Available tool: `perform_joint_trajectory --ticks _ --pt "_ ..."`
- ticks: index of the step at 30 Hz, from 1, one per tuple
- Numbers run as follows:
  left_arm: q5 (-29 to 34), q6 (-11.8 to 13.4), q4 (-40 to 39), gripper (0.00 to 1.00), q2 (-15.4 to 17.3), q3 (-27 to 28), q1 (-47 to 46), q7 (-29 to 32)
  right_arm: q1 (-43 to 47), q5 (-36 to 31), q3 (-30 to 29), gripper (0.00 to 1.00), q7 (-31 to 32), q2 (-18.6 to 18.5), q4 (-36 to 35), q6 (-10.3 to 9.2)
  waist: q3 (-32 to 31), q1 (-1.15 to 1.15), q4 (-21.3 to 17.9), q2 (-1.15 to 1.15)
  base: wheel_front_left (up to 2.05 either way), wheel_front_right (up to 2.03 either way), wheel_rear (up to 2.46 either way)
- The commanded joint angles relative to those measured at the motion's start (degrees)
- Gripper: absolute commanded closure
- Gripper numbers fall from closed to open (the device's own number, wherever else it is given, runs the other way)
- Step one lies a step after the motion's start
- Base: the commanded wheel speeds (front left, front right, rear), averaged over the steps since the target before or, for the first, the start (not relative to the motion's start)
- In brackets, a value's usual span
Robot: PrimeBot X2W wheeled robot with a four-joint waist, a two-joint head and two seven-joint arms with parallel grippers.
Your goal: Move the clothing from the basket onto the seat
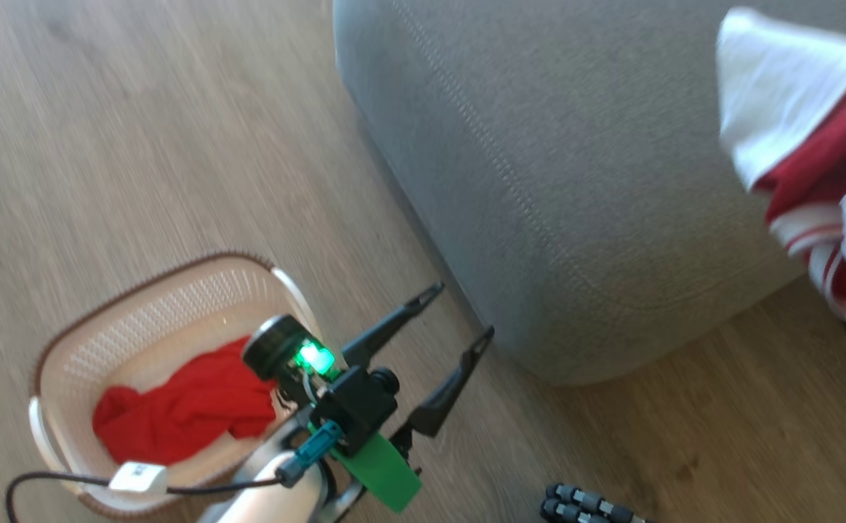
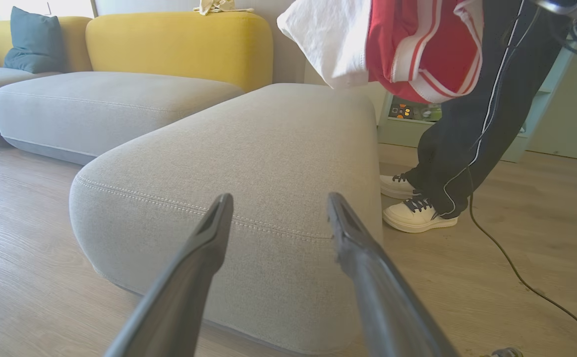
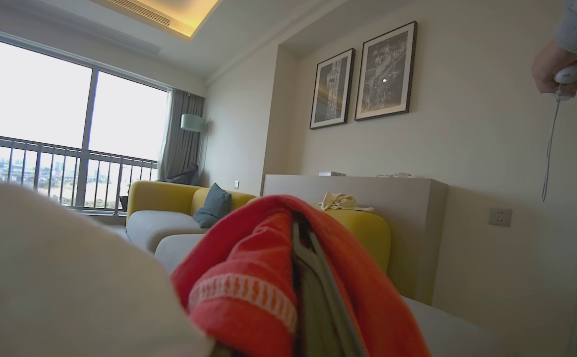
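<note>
**Left gripper** (image 1: 459,312): the two long dark fingers (image 2: 204,258) stand wide apart and hold nothing. The gripper hovers over the wood-look floor (image 1: 103,145), between the small oval cream plastic basket (image 1: 176,305) and the large grey fabric-upholstered seat (image 1: 575,181). Its tips point at the seat's rounded, double-stitched edge.

**Right gripper** (image 3: 306,267): the fingers are pressed together and clamped on a bunch of clothing (image 1: 808,145). The bunch consists of a bright red garment with white trim (image 3: 249,277) and a white garment (image 3: 45,272). It hangs in the air by the seat's right end.

**Basket:** it stands on the floor to the left of the seat, apart from it. One plain red garment (image 1: 183,414) lies crumpled on the basket floor.

**Surroundings:** a person's dark-trousered legs (image 2: 467,124) stand on the floor just beside the seat. A hand (image 3: 551,69) holds a small white controller (image 3: 569,74).
</note>
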Motion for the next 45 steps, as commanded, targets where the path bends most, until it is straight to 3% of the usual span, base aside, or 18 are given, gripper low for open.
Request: perform_joint_trajectory --ticks 1,11,20,27,35,37,45 --pt "0.5 -0.1 -2.5 0.0 0.2 1.6 -2.3 -0.3 -2.9 0.6 0.8 1.0 -0.4 -1.7 -1.8 -0.01 2.3 0.0 0.7 0.0 0.0 0.0 0.0" --pt "1.3 -0.1 -4.6 0.0 5.2 -0.5 -7.0 -0.3 -16.1 2.0 -5.4 1.0 -0.4 -4.2 -0.2 -0.01 13.8 0.0 4.1 0.0 0.0 0.0 0.0" --pt "2.0 -0.1 -6.6 0.0 8.2 -2.4 -10.7 -0.3 -29.3 2.0 -9.3 1.0 -0.4 -9.5 5.9 -0.01 23.0 0.0 7.5 0.0 0.0 0.0 0.0" --pt "2.7 -0.1 -7.5 0.0 9.3 -2.6 -10.8 -0.3 -36.7 0.3 -13.6 1.0 -0.4 -14.2 15.3 -0.01 26.8 0.0 10.1 0.0 0.0 0.0 0.0" --pt "2.9 0.3 -7.9 0.0 9.5 -3.4 -12.0 -0.3 -42.1 -4.8 -23.0 1.0 -0.4 -17.1 35.0 -0.01 29.9 0.0 13.3 0.0 0.0 0.0 0.0" --pt "2.8 0.4 -8.0 0.0 9.6 -3.2 -12.0 -0.3 -42.7 -5.2 -23.1 1.0 -0.4 -17.5 38.0 -0.01 30.3 0.0 13.7 0.0 0.0 0.0 0.0" --pt "2.3 0.5 -8.2 0.0 9.3 -2.4 -12.6 -0.3 -45.4 -6.1 -22.4 1.0 -0.4 -17.6 37.3 -0.01 31.9 0.0 14.5 0.0 0.0 0.0 0.0"
